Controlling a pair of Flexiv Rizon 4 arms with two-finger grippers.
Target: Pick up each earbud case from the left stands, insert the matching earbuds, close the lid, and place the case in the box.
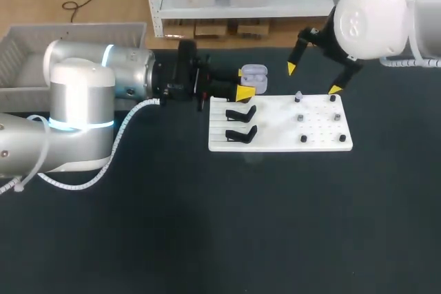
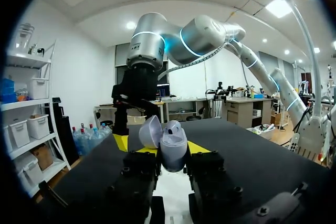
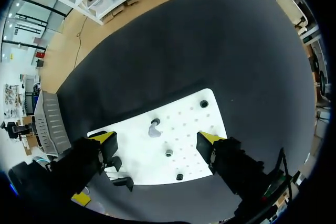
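Earbud case (image 2: 173, 141) upright, lid open, pinched by left gripper (image 2: 173, 150); right gripper (image 1: 313, 78) spread empty.

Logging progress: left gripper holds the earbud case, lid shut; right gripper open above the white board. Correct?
The lid is open, per the left wrist view. The left gripper does hold the earbud case; the right gripper is open above the white board.

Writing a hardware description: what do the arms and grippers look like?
The left arm and right arm are silver-white, rounded, with cyan joint rings; a white ribbed cable hose trails the left one. The left gripper and right gripper are black, fingers tipped yellow.
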